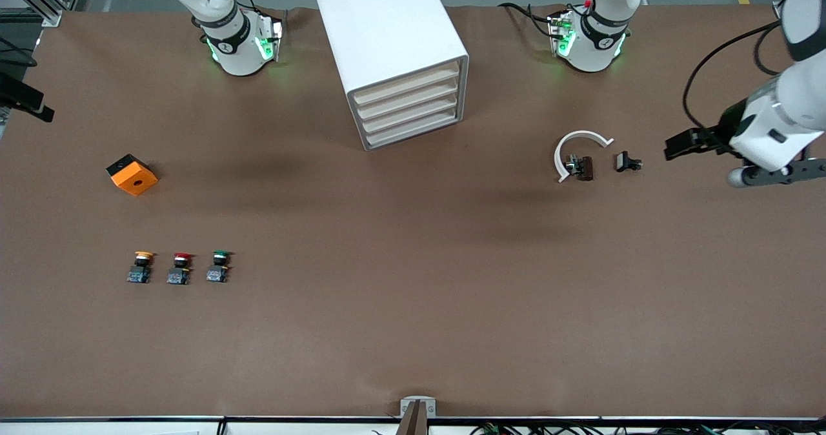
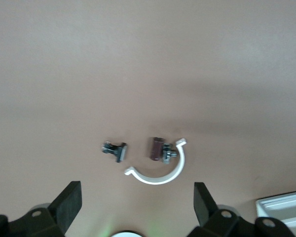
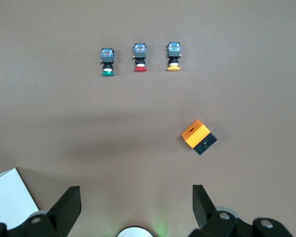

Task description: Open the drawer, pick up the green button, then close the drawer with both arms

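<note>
The white cabinet (image 1: 387,35) stands at the middle of the table near the arms' bases. Its four cream drawer fronts (image 1: 410,109) are all shut. The green-capped button (image 1: 219,264) lies on the table toward the right arm's end, in a row with a red-capped one (image 1: 180,268) and a yellow-capped one (image 1: 141,266). It also shows in the right wrist view (image 3: 107,63). My right gripper (image 3: 134,197) is open and empty, high over bare table between the cabinet and the orange block. My left gripper (image 2: 135,197) is open and empty, high over the table toward the left arm's end.
An orange and black block (image 1: 132,174) lies toward the right arm's end. A white ring clamp (image 1: 574,154) with a brown piece and a small black part (image 1: 626,161) lie toward the left arm's end. A white arm part with a black end (image 1: 694,141) reaches in there.
</note>
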`<state>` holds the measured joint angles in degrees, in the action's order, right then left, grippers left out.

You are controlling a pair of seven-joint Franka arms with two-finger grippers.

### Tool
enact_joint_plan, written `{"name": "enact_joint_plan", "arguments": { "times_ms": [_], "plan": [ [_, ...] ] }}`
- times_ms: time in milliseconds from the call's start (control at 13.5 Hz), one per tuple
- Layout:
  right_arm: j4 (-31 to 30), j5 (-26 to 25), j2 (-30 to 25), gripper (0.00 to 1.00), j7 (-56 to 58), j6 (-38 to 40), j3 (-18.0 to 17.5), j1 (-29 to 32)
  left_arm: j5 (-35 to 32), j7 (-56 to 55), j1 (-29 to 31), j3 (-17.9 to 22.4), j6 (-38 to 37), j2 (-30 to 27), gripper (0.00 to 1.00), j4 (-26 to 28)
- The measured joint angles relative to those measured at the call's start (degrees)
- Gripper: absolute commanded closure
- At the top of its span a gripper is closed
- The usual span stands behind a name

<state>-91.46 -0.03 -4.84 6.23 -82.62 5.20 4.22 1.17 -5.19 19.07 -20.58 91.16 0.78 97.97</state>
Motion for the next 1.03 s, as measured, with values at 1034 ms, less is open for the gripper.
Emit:
{"name": "enact_joint_plan", "arguments": {
  "times_ms": [1034],
  "plan": [
    [-4.29, 0.94, -3.93, 0.00, 0.06, 0.19, -0.23, 0.05, -0.58, 5.89, -19.32, 22.83, 8.65, -9.18, 0.00, 8.75]
  ]
}}
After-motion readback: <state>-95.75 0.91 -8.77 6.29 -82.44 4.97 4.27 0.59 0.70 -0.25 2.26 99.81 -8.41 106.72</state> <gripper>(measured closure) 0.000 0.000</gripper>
